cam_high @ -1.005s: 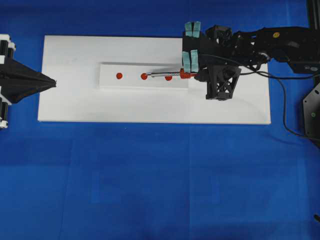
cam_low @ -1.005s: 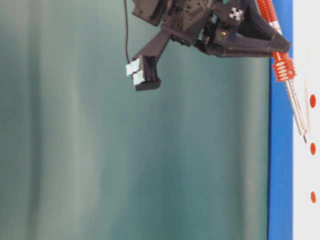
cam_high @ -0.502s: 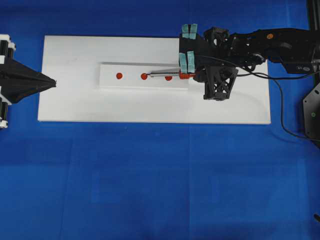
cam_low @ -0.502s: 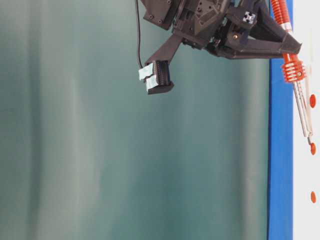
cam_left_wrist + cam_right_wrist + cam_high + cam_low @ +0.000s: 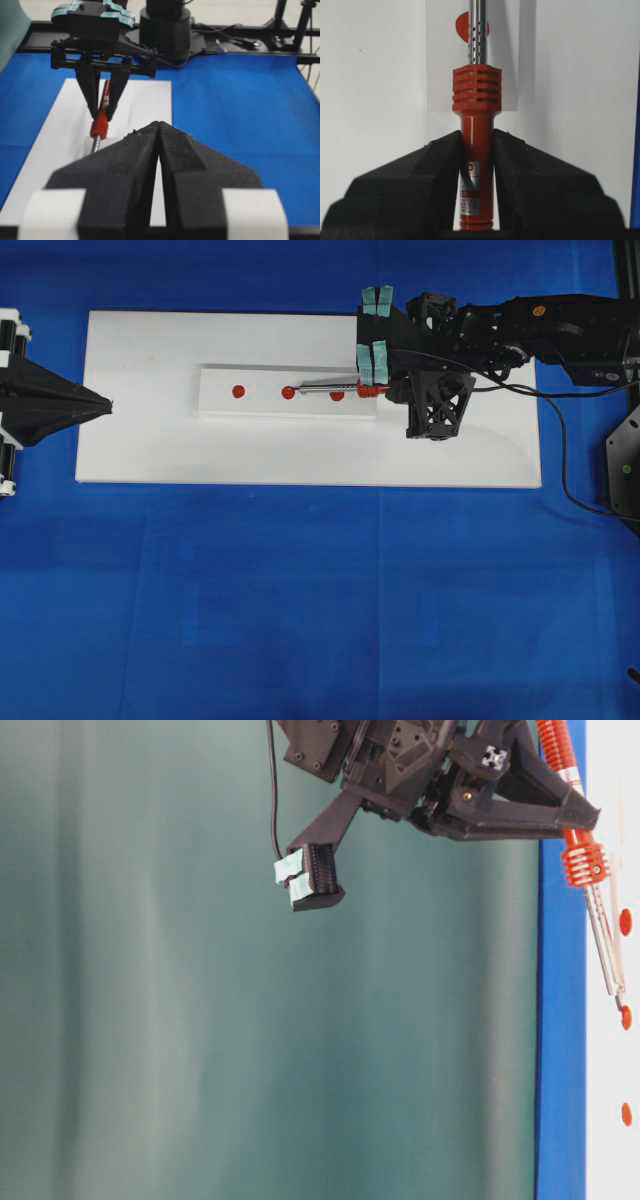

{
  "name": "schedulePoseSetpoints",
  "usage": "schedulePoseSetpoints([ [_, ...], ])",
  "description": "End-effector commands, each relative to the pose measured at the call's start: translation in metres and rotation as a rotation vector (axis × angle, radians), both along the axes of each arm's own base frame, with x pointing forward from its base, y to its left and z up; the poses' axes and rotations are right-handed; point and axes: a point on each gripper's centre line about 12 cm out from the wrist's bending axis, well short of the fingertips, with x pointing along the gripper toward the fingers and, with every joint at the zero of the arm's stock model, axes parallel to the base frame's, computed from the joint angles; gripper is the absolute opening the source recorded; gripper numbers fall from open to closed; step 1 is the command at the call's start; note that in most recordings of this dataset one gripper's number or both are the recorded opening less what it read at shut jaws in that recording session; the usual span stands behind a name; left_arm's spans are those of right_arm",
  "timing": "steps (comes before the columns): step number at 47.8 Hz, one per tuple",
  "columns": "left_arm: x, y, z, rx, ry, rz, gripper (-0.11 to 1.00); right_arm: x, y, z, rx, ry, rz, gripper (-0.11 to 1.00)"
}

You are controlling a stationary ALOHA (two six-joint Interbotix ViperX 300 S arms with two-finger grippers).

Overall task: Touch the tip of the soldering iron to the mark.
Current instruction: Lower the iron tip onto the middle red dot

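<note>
Now right hand (image 5: pixel 476 150) pinching soldering iron (image 5: pixel 476 125); tip on mark (image 5: pixel 288 393). Left hand (image 5: pixel 158 145) pressed together.

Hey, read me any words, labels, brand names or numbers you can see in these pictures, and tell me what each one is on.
Little text can be read.
White label on the soldering iron handle: print partly legible, the last line reads "CHINA".
Black-and-white square marker on the right gripper, table-level view: a pattern, no letters.

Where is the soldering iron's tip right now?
In the overhead view the soldering iron, clamped in the right gripper, has its tip at the mark, the middle dot on the white block.
</note>
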Motion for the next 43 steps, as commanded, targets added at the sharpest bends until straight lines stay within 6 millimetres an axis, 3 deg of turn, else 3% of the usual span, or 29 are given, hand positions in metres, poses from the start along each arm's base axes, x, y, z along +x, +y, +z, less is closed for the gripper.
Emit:
schedulePoseSetpoints([
  [1, 0.0013, -0.0004, 0.0040, 0.002, -0.014, -0.002, 0.00, 0.0059, -0.0023, 0.0113, -0.011, -0.031, 0.001, 0.06],
  [43, 0.0013, -0.0004, 0.0040, 0.002, -0.014, -0.002, 0.00, 0.0078, -0.0025, 0.0113, -0.003, -0.014, 0.002, 0.06],
])
